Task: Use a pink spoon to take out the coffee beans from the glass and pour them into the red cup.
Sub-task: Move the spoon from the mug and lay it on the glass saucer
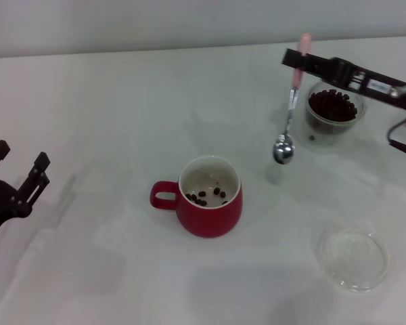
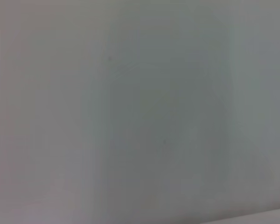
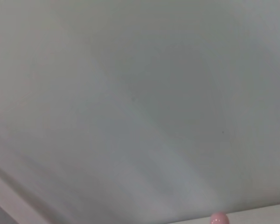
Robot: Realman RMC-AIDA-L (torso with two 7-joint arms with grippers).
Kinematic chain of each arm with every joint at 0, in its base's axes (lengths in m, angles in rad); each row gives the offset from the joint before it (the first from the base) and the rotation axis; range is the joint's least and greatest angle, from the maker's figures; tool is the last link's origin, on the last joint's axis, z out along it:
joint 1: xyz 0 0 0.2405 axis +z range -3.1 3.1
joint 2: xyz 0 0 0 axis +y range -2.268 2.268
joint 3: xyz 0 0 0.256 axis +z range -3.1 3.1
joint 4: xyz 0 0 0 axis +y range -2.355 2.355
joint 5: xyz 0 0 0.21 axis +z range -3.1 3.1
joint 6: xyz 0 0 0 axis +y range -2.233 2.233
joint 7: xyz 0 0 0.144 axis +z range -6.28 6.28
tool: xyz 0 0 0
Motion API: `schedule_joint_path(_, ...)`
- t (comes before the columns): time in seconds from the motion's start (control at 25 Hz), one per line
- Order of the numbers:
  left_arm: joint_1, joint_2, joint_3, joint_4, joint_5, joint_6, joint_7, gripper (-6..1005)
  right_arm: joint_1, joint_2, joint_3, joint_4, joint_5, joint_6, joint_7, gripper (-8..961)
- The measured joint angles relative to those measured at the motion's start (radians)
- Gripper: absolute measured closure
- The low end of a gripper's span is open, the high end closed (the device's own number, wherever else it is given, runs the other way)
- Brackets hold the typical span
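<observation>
Right gripper (image 1: 296, 62): reaches in from the right side, above the far right part of the tabletop (image 1: 108, 122); jaws clamped on the pink handle of the pink spoon (image 1: 290, 108).
Pink spoon: hangs nearly upright from the grip, handle end up, metal bowl down, in the air just left of the glass (image 1: 333, 115) and apart from it. The bowl looks empty. Right wrist view shows only the rounded pink handle tip (image 3: 219, 218) at the frame's edge.
Glass: stands far right on the tabletop, partly under the right arm; holds a dark heap of coffee beans (image 1: 332, 105) up to near the rim.
Red cup (image 1: 208, 198): near the middle of the tabletop, upright, loop handle pointing to the robot's left. A few beans lie scattered on its white bottom.
Clear dish (image 1: 354, 258): flat, shallow, near right, well apart from the cup and the glass.
Left gripper (image 1: 17, 177): at the left edge, low over the tabletop, jaws spread apart, holding nothing, well away from everything.
Left wrist view: plain pale surface only.
</observation>
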Motion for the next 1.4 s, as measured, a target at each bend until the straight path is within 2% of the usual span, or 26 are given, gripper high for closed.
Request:
schedule_joint_path(0.24, -0.002, 0.001, 0.000, 0.004, -0.005, 0.003, 0.000, 301, -0.048, -0.037, 0.014, -0.009, -0.005, 0.078, -0.037, 811)
schedule_joint_path(0.76, -0.002, 0.002, 0.000, 0.002, -0.013, 0.003, 0.000, 301, -0.170, -0.084, 0.015, -0.001, -0.009, 0.097, -0.149, 811)
schedule_joint_path(1.04, -0.007, 0.001, 0.000, 0.001, -0.017, 0.003, 0.000, 301, -0.205, -0.094, 0.015, 0.035, -0.013, 0.100, -0.180, 811)
schedule_joint_path(1.4, -0.009, 0.001, 0.000, 0.000, -0.024, 0.003, 0.000, 301, -0.210, -0.091, 0.017, 0.091, -0.049, 0.096, -0.200, 810)
